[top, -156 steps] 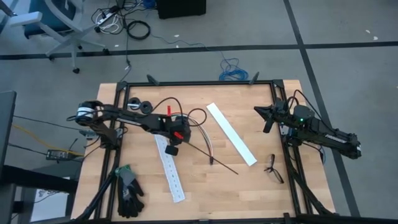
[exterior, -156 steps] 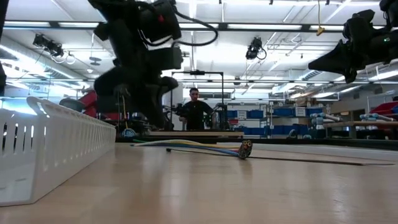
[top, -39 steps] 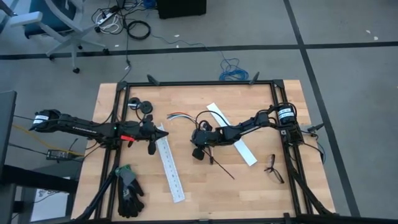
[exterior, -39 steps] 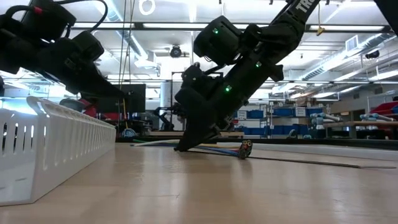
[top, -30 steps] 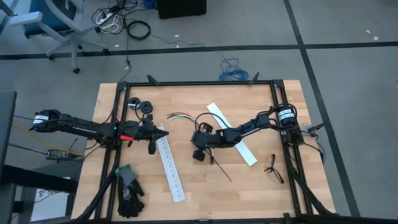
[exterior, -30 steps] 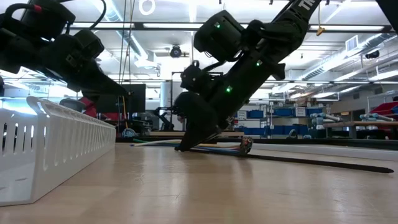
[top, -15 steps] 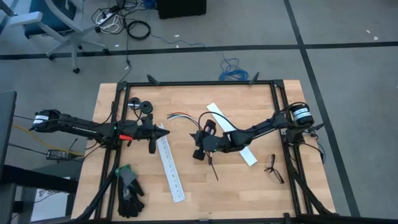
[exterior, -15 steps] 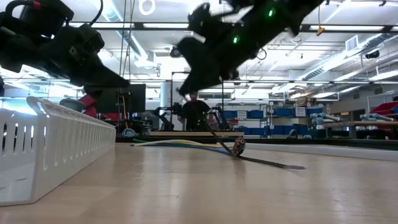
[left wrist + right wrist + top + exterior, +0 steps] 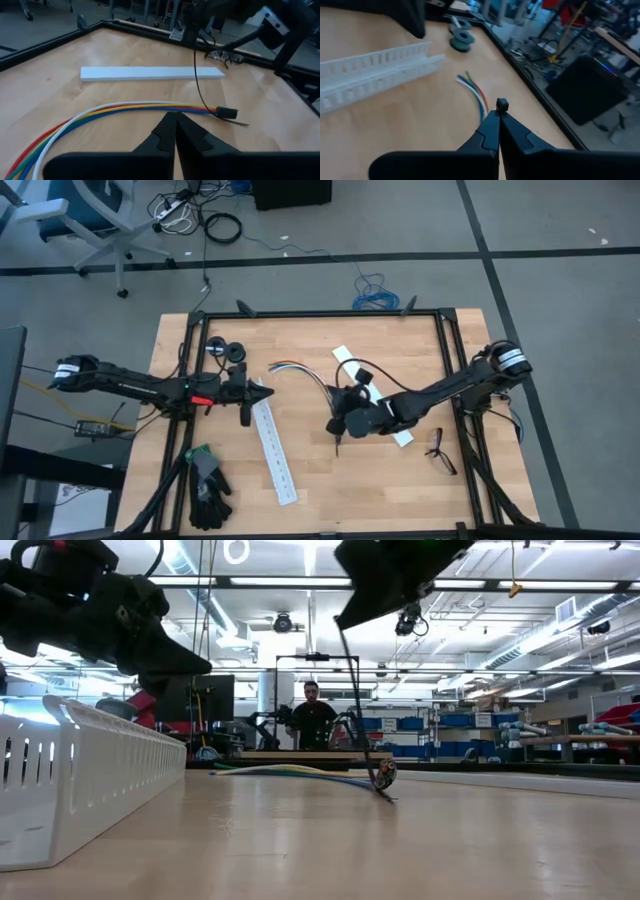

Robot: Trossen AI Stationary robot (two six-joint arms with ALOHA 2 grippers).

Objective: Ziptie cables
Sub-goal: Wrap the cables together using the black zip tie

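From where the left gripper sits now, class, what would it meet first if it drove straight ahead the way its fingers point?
Probably the cables: the left gripper points at the coloured bundle just ahead. It may pass over them, since height is unclear.

Strips: we see two white strips — a slotted one (image 9: 273, 452) left of centre, the other (image 9: 372, 395) angled toward the right.
Gloves: dark pair (image 9: 207, 486) at the near-left corner.
Spectacles: (image 9: 438, 450) near the right edge.
Rolls: two dark rolls (image 9: 226, 352) — far-left corner.
Person: (image 9: 313, 720) standing in the room beyond.

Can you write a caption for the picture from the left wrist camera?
Shut left pincer points at the cables; the ziptie hangs upright beside them.
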